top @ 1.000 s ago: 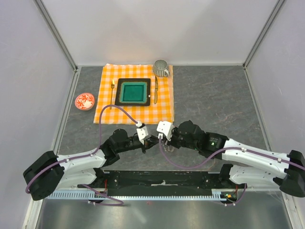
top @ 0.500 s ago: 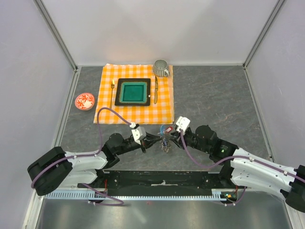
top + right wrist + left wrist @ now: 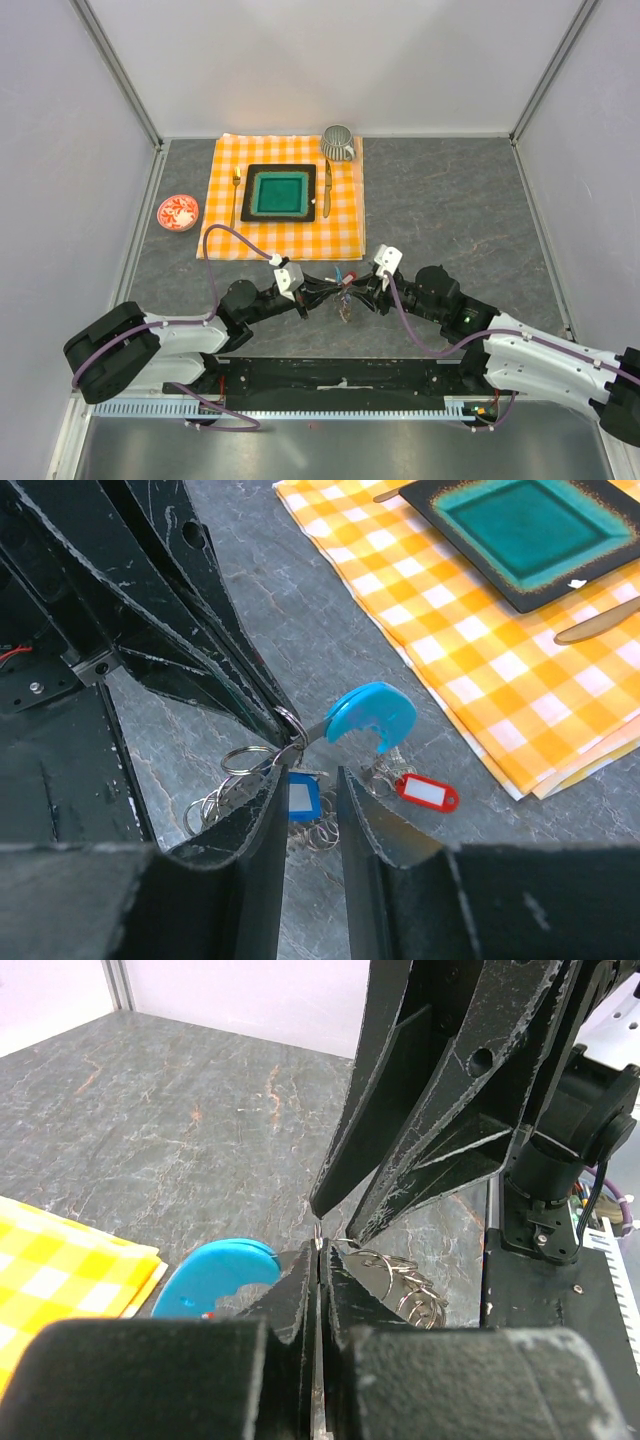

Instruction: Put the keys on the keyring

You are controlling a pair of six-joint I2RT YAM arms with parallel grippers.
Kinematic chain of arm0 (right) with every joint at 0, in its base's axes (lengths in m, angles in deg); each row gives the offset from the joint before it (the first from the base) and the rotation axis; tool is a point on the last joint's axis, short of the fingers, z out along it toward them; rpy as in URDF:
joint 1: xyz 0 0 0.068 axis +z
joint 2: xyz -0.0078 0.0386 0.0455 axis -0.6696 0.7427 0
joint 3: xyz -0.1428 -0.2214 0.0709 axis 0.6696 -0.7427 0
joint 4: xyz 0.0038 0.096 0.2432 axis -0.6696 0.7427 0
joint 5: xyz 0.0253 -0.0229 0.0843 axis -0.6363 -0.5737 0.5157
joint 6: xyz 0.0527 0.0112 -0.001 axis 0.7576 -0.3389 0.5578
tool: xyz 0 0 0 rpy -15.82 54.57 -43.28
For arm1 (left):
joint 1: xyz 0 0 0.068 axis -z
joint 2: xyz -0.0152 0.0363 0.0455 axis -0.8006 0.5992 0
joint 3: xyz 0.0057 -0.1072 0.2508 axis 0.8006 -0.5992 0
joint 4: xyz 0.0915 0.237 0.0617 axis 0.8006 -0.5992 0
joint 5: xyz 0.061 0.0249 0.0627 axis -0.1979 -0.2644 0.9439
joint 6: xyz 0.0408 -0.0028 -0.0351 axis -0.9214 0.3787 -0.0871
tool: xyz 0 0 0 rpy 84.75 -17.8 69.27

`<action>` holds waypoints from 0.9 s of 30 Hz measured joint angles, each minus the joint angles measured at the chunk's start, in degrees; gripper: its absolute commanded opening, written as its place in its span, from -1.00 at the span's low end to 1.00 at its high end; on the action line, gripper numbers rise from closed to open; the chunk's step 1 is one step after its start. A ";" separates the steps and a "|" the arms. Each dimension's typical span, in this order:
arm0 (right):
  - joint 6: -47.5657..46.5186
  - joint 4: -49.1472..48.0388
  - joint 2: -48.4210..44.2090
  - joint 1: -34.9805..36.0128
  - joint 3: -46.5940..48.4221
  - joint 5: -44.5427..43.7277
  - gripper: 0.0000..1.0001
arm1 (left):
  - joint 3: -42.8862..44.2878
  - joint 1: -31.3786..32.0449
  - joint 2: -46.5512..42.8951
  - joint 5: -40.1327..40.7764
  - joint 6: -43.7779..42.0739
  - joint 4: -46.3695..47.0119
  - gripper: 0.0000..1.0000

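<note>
The keys and the keyring hang bunched between my two grippers above the grey table near the front. A key with a curved bright-blue head is lifted off the table. A red tag and a square blue tag hang beside it. The keyring is a chain of silvery rings, also seen in the left wrist view. My left gripper is shut on one thin ring that carries the blue-headed key. My right gripper is open, its fingers pointing at the bunch from the right. In the top view the left gripper and right gripper nearly touch.
An orange checked cloth lies behind, bearing a green square plate, a gold fork, a gold knife and a ribbed cup. A small red dish sits to its left. Walls enclose the table.
The right gripper pulled away to the right, baring the keys, and is still to the right of them. The left gripper has risen slightly, still holding the ring.
</note>
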 measured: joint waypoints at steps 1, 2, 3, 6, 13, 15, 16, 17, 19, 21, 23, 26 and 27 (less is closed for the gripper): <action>0.11 0.02 -0.11 0.00 0.00 0.00 -0.35 | 0.00 0.00 0.00 0.00 0.00 0.11 -0.96; 0.33 0.04 -0.24 0.00 0.00 0.02 -0.35 | 0.00 0.00 0.00 0.02 0.00 0.17 -0.96; 0.48 0.07 -0.46 0.00 0.00 0.02 -0.35 | 0.00 0.00 0.00 0.02 0.00 0.20 -0.96; 0.90 0.72 -1.66 0.00 0.00 -0.15 -0.33 | 0.00 0.00 0.00 0.02 0.02 0.26 -0.96; 0.74 4.48 -3.28 0.00 2.12 -0.74 -0.28 | 0.04 0.00 0.00 0.11 0.02 0.22 -0.96; 0.55 4.63 -1.84 0.02 2.99 -0.37 -0.28 | 0.17 0.00 0.00 0.11 0.02 0.22 -0.96; 0.39 4.59 -0.98 0.07 3.17 -0.26 -0.28 | 0.28 0.00 0.00 0.11 0.00 0.22 -0.96; 0.33 4.63 -0.31 0.09 3.19 -0.26 -0.28 | 0.42 0.00 0.00 0.09 0.00 0.22 -0.96; 0.20 4.79 0.50 0.17 3.19 -0.28 -0.28 | 0.59 0.00 0.07 0.13 0.00 0.26 -0.96; 0.17 4.66 0.83 0.17 3.19 -0.33 -0.29 | 0.59 0.00 0.26 0.20 0.00 0.31 -0.96; 0.07 4.42 1.11 0.20 3.19 -0.39 -0.29 | 0.61 0.00 0.70 0.33 0.00 0.44 -0.96; -0.09 4.35 1.40 0.31 3.19 -0.48 -0.28 | 0.61 0.00 1.11 0.59 0.02 0.55 -0.96; -0.11 4.37 1.42 0.39 3.19 -0.55 -0.28 | 0.61 0.00 1.29 0.61 0.00 0.66 -0.97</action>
